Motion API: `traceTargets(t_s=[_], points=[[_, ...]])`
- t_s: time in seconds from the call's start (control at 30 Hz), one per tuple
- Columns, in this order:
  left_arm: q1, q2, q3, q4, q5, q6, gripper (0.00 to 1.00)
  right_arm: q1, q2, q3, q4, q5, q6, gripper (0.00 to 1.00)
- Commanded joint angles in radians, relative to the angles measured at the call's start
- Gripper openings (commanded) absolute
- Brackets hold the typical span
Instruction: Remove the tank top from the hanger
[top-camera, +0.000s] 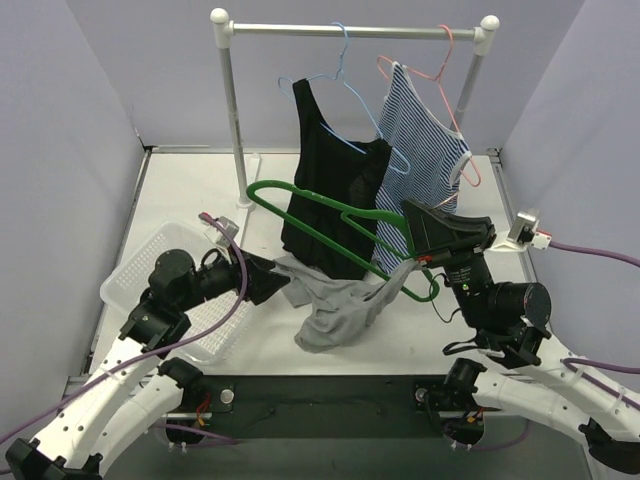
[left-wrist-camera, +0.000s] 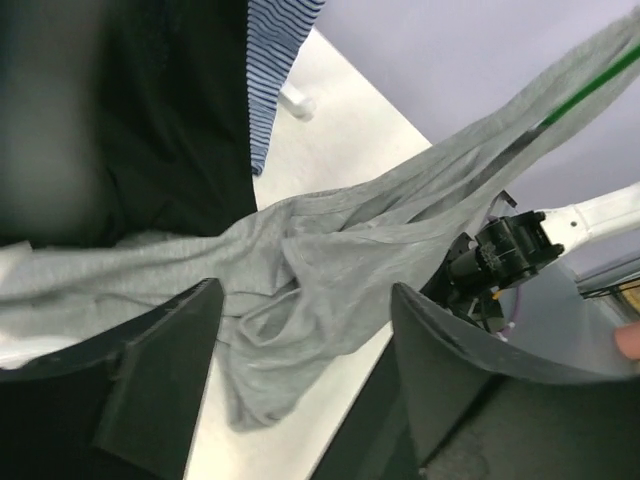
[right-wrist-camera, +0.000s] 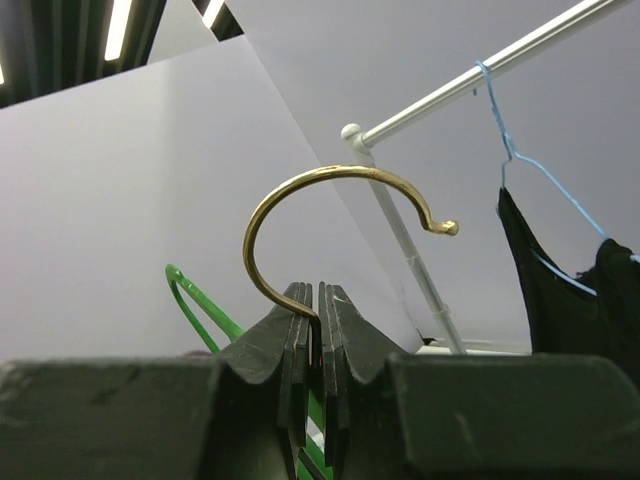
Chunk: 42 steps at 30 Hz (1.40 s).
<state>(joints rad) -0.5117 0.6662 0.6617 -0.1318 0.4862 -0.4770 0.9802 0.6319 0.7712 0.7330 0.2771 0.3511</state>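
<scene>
A grey tank top (top-camera: 335, 310) hangs crumpled from the low end of a green hanger (top-camera: 320, 215), with most of its cloth in the air above the table. My right gripper (top-camera: 412, 218) is shut on the hanger's brass hook (right-wrist-camera: 300, 200) and holds the hanger tilted above the table; in the right wrist view the gripper (right-wrist-camera: 316, 295) pinches the hook's stem. My left gripper (top-camera: 280, 282) is open at the tank top's left edge. In the left wrist view the grey cloth (left-wrist-camera: 340, 240) lies just ahead of and between the spread fingers (left-wrist-camera: 170, 350).
A clothes rack (top-camera: 350, 30) at the back holds a black tank top (top-camera: 330, 190) on a blue hanger and a striped tank top (top-camera: 420, 150) on a pink hanger. A white basket (top-camera: 140, 270) sits at the left, beside the left arm.
</scene>
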Motion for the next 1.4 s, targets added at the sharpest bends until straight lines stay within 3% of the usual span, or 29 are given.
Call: traceTargets(t_s=[0.0, 0.17, 0.33, 0.5, 0.9, 0.93, 1.07, 1.1, 1.17, 1.37], points=[[-0.028, -0.04, -0.1, 0.392, 0.064, 0.075, 0.83, -0.006, 0.043, 0.118, 0.177, -0.007, 0.058, 0.0], [-0.161, 0.076, -0.076, 0.443, 0.003, 0.225, 0.88, -0.005, 0.115, 0.187, 0.171, -0.053, 0.095, 0.0], [-0.293, 0.209, -0.059, 0.627, -0.008, 0.262, 0.94, -0.005, 0.16, 0.224, 0.171, -0.064, 0.13, 0.0], [-0.399, 0.358, -0.019, 0.69, -0.095, 0.319, 0.95, 0.0, 0.186, 0.246, 0.172, -0.084, 0.155, 0.0], [-0.51, 0.616, -0.057, 1.012, -0.098, 0.287, 0.93, 0.009, 0.204, 0.243, 0.209, -0.073, 0.196, 0.0], [-0.519, 0.651, -0.053, 1.014, -0.084, 0.288, 0.89, 0.009, 0.206, 0.244, 0.213, -0.072, 0.2, 0.0], [-0.522, 0.723, -0.019, 1.037, -0.028, 0.269, 0.38, 0.009, 0.224, 0.267, 0.235, -0.082, 0.219, 0.0], [-0.524, 0.734, -0.022, 1.06, -0.011, 0.252, 0.17, 0.009, 0.23, 0.272, 0.247, -0.085, 0.235, 0.0], [-0.524, 0.759, -0.022, 1.112, 0.034, 0.238, 0.0, 0.008, 0.255, 0.278, 0.336, -0.107, 0.25, 0.0], [-0.522, 0.78, -0.031, 1.144, 0.014, 0.189, 0.0, 0.005, 0.322, 0.269, 0.594, -0.147, 0.324, 0.0]])
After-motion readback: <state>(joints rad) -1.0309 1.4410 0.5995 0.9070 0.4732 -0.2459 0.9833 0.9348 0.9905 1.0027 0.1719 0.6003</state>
